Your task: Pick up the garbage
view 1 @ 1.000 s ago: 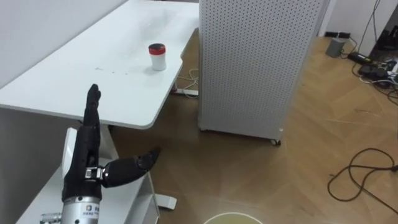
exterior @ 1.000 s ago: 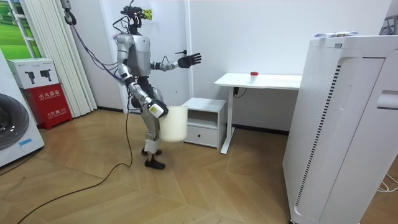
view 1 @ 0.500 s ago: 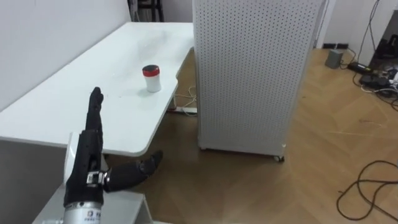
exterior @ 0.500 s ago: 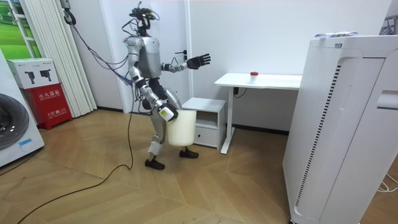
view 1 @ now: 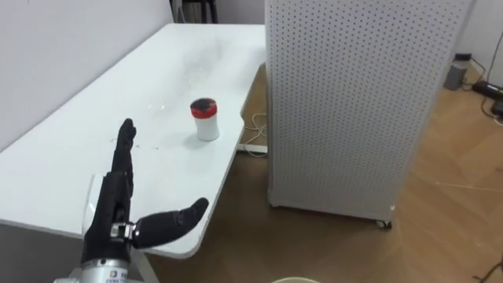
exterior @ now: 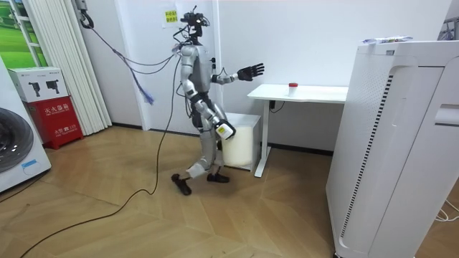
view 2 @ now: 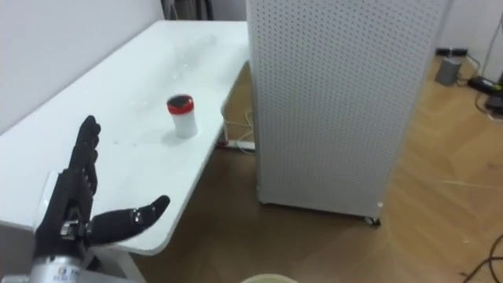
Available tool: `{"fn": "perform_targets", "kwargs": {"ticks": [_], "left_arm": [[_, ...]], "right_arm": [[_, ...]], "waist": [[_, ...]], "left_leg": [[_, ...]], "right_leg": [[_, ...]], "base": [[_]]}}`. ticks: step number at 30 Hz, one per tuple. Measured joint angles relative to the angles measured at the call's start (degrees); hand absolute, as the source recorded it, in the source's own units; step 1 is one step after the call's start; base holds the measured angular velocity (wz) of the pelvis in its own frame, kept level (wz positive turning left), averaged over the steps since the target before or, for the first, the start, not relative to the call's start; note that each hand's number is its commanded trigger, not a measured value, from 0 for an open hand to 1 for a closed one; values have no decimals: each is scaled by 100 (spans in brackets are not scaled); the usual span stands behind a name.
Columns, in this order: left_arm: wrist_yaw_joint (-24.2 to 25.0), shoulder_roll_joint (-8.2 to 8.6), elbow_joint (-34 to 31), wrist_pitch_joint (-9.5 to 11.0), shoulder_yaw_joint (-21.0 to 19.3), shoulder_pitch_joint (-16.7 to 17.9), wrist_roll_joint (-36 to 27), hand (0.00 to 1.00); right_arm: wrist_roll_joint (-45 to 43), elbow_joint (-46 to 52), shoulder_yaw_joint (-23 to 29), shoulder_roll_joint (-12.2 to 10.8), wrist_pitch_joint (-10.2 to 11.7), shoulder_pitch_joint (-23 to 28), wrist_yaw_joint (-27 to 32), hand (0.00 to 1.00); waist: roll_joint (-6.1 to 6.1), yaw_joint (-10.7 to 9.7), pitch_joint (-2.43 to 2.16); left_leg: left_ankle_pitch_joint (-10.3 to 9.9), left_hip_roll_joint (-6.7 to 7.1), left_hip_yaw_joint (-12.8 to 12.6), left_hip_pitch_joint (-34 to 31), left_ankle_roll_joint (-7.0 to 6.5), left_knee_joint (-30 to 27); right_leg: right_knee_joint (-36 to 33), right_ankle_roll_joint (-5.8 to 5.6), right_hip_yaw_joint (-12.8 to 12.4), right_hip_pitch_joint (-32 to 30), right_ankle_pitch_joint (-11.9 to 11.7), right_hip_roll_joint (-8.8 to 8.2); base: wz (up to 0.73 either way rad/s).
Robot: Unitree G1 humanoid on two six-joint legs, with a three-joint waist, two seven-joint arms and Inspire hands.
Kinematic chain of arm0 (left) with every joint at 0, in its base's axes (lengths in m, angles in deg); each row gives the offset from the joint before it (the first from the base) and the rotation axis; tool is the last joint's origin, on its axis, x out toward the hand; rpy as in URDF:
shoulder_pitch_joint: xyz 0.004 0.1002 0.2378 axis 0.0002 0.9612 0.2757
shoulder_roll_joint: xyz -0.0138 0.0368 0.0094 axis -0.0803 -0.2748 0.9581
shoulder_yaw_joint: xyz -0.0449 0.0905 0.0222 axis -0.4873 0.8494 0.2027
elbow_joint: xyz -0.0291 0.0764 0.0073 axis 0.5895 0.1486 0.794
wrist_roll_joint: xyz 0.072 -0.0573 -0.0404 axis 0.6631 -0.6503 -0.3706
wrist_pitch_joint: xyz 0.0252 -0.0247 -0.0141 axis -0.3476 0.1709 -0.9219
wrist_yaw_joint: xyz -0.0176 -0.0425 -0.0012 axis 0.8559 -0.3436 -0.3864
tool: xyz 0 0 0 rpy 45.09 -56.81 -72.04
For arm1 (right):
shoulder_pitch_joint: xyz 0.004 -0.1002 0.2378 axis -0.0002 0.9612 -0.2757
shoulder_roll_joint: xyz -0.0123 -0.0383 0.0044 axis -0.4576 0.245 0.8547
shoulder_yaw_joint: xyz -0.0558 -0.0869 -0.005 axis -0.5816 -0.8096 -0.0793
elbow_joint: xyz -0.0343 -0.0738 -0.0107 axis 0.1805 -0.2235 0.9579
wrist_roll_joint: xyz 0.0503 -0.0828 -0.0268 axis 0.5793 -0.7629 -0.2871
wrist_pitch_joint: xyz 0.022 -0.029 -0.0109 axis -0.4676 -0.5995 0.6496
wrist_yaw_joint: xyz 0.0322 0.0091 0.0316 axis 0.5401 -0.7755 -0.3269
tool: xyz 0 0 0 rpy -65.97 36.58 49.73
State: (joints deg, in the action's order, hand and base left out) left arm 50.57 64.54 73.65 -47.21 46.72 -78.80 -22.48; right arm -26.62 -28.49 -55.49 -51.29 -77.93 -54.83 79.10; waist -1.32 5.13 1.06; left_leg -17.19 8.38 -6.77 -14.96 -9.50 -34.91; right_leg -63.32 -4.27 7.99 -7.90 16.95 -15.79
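On the white desk (view 1: pixel 71 157), toward its right edge and about halfway to the far end, stands the cup (view 1: pixel 205 119). It is small and white with a red lid, upright, and it stands free. I see it well apart from the left robot hand (view 1: pixel 111 214), which is raised over the desk's near right corner, nearer than the cup and a little to its left. That robot hand is open and carries nothing: the fingers are straight and point toward the far end, and the thumb is spread out to the right.

Right of the desk a tall white perforated cabinet (view 1: pixel 361 102) stands on small wheels on the wood floor (view 1: pixel 440 212). A gap lies between it and the desk's edge, and a white cord (view 1: pixel 255 126) lies on the floor in that gap.

From the room view I see the robot at the desk's end, on the room view's left, with its feet apart in a stride. Its body is turned toward the desk and its left arm is stretched out about level. The right robot hand (exterior: pixel 223 131) is low by the thigh, at the upper edge of a white bin (exterior: pixel 241 147). I cannot tell how its fingers are set, nor whether the bin clears the floor. The bin is just in front of a low white drawer unit (exterior: pixel 240 117) beside the desk's leg. In this view the cup stands midway along the desk, well beyond the outstretched hand.
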Motion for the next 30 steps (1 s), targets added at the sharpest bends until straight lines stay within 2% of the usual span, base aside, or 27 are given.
{"fn": "perform_targets", "kwargs": {"ticks": [2,3,4,5,6,7,8,9,10,12,15,20,27,28,29,30], "left_arm": [[-11,3,5,6,0,-87,-5,0],[-18,0,9,6,11,-84,-4,0],[-18,1,10,6,17,-83,5,0],[-17,0,10,6,18,-84,6,0],[-19,2,9,5,26,-79,8,0],[-25,2,9,5,35,-75,6,0],[-61,5,12,2,79,-61,7,0],[-72,4,9,1,134,-62,6,0],[-83,6,10,0,162,-59,12,0],[-116,2,12,-1,182,-57,9,0],[-113,-24,11,-7,175,-45,-14,0],[-87,-28,3,-14,139,-46,-18,0],[-67,-35,-28,-14,132,-44,-4,0],[-76,-39,-27,-14,135,-44,-5,0],[-94,-63,-26,-13,163,-51,-28,0],[-115,-74,-25,-13,226,-53,-40,0]], "right_arm": [[1,34,2,8,5,-12,-13,100],[-13,46,-8,9,5,7,-57,100],[-20,49,-13,9,4,17,-62,100],[-27,48,-29,5,-5,18,-62,100],[-81,50,-28,5,-6,21,-55,100],[-117,49,-29,9,-6,19,-46,100],[-155,48,-33,23,-7,18,-42,100],[-174,48,-35,27,-6,23,-37,100],[-186,48,-24,40,-6,16,-42,100],[-200,83,-18,47,-1,-30,-62,100],[-295,273,-14,50,-2,-36,-84,100],[-411,389,-2,55,0,-96,-118,100],[-509,382,-16,53,14,-122,-238,100],[-509,381,-34,50,13,-122,-240,100],[-507,370,-57,12,16,-116,-236,100],[-500,336,-56,-17,18,-94,-230,100]], "waist": [[60,7,21],[106,-22,19],[121,-34,25],[145,-37,33],[154,-75,29],[152,-95,22],[175,-170,11],[180,-221,-15],[189,-239,-25],[204,-158,-34],[200,-155,-33],[188,-171,-37],[146,-205,-47],[124,-215,-40],[-39,-244,46],[-79,-264,20]], "left_leg": [[-19,-81,44,175,8,160],[-25,-125,128,319,26,311],[-22,-148,157,400,40,393],[-28,-204,231,543,78,539],[-33,-243,321,670,118,670],[-36,-251,376,727,139,729],[-44,-281,537,819,189,797],[-70,-306,674,897,255,870],[-83,-340,715,938,283,917],[-72,-491,736,1124,378,1072],[-34,-629,751,1376,446,1257],[-2,-758,767,1665,535,1573],[31,-762,747,1796,591,1700],[38,-751,691,1763,605,1606],[17,-698,514,1436,879,1000],[-16,-678,507,1232,980,867]], "right_leg": [[106,67,27,-466,328,120],[556,77,16,-662,440,257],[857,76,-2,-731,450,331],[1510,90,-8,-837,437,463],[2318,123,-45,-854,360,589],[2716,133,-71,-822,240,639],[3224,147,-132,-755,-241,757],[3420,179,-142,-629,-621,864],[3488,192,-131,-563,-620,923],[3686,242,-92,-355,-621,1093],[4006,262,-71,-28,-630,1214],[4522,346,14,394,-682,1354],[5024,333,-35,744,-712,1382],[5093,326,-102,803,-726,1367],[5267,294,-573,967,-759,1262],[5336,275,-868,1010,-770,1206]], "base": [[0],[6],[12],[17],[20],[38],[52],[52],[29],[3],[3],[-1],[6],[35],[44],[83]]}}
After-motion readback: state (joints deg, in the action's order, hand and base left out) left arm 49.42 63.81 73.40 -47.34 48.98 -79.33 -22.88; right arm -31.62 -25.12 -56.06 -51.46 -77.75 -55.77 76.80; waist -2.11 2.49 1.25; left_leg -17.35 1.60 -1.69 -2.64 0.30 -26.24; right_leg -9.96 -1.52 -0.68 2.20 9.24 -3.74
